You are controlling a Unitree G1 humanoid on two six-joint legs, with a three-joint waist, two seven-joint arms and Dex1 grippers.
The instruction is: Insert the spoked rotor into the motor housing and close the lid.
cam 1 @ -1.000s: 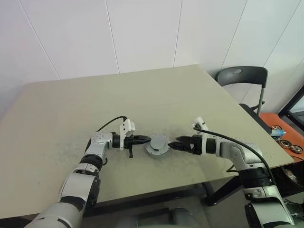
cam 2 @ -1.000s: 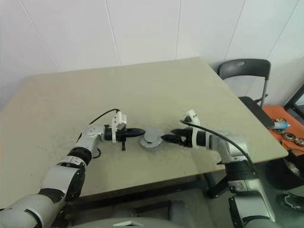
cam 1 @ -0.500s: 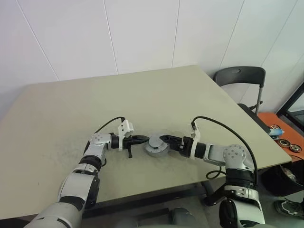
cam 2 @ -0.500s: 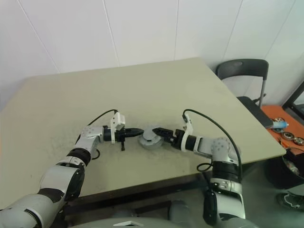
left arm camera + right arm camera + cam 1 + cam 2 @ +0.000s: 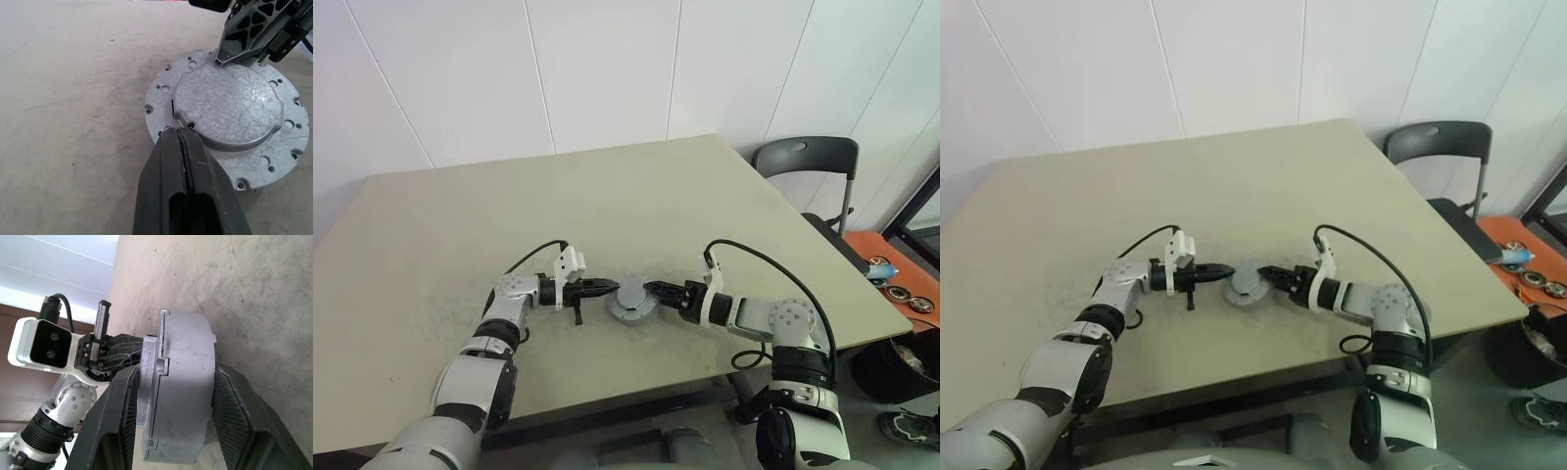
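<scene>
The motor housing (image 5: 631, 302) is a round silver puck lying on the table between my two grippers. A raised, scratched silver disc, the lid (image 5: 227, 103), sits closed on its holed flange (image 5: 161, 98). The spoked rotor is hidden. My left gripper (image 5: 610, 287) is shut, and its tip (image 5: 180, 131) touches the lid's edge at the flange. My right gripper (image 5: 651, 287) reaches in from the other side. In the right wrist view its two fingers (image 5: 122, 411) straddle the housing (image 5: 188, 382) and press on its opposite faces. One fingertip (image 5: 220, 59) rests on the lid.
The beige table (image 5: 509, 196) has open room all around the housing, and its front edge is close behind my arms. A dark chair (image 5: 808, 157) stands past the right corner. An orange surface with small round parts (image 5: 891, 279) lies off the table's right side.
My right gripper rolled, slid left to the housing, and its fingers closed in on it. The left gripper and the housing stayed in place.
</scene>
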